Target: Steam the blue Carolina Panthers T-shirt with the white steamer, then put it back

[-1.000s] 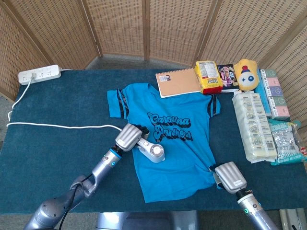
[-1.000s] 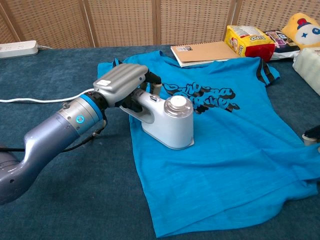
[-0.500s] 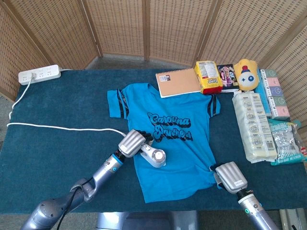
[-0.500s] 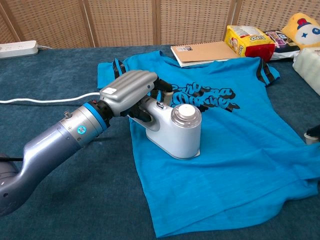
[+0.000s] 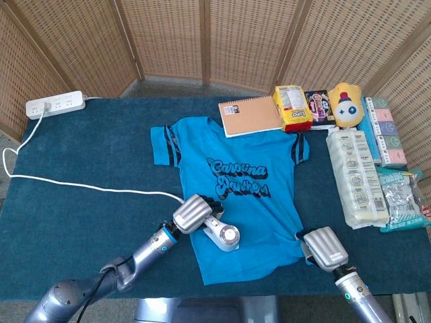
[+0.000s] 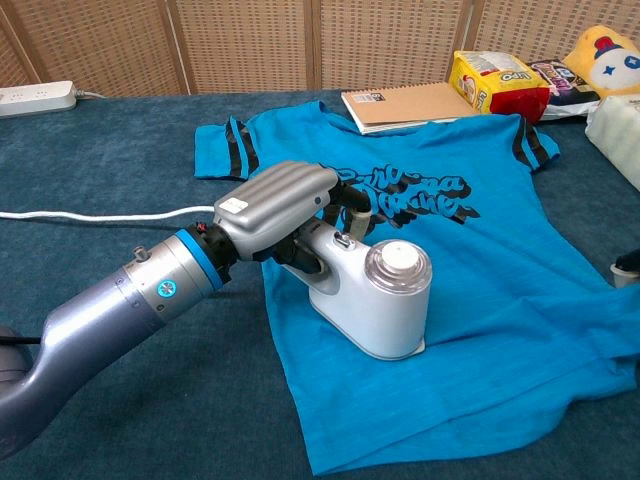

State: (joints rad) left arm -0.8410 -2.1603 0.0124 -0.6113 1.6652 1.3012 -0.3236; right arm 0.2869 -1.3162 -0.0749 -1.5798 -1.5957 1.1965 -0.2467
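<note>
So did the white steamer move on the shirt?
Yes. The left hand has slid the white steamer down the T-shirt, away from the printed lettering and toward the bottom hem nearest the robot.

Left hand (image 5: 192, 213) grips white steamer (image 5: 222, 233) on blue T-shirt (image 5: 256, 222).

Count of things around the T-shirt

One T-shirt (image 5: 237, 195), one steamer (image 5: 222, 233) on it, one notebook (image 5: 250, 115) and one plush toy (image 5: 347, 103) behind it, one power strip (image 5: 55, 105) far left.
</note>
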